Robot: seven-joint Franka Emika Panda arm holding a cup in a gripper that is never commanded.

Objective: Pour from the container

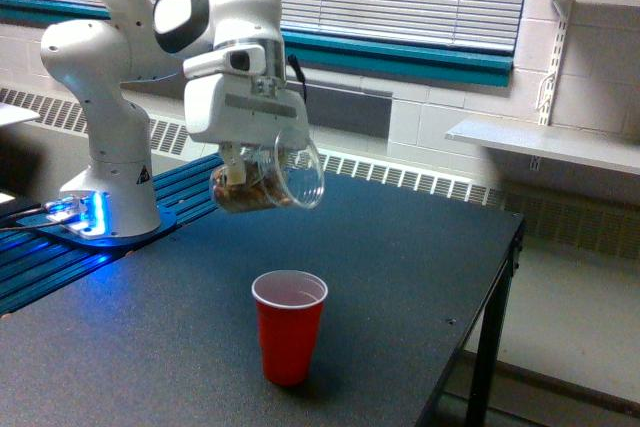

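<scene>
We hold the container (268, 179) pinched in our gripper (252, 159), tipped nearly on its side with its rim facing the exterior view's right, hanging above the table (400, 247) and up-left of the red cup (289, 325) near the front edge.

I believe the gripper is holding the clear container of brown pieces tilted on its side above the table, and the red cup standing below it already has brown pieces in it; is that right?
Not quite: the red cup looks empty, with only its white inside showing in the exterior view. The rest holds: the gripper holds the clear container of brown pieces tilted on its side above the table, and the cup stands upright below it.
</scene>
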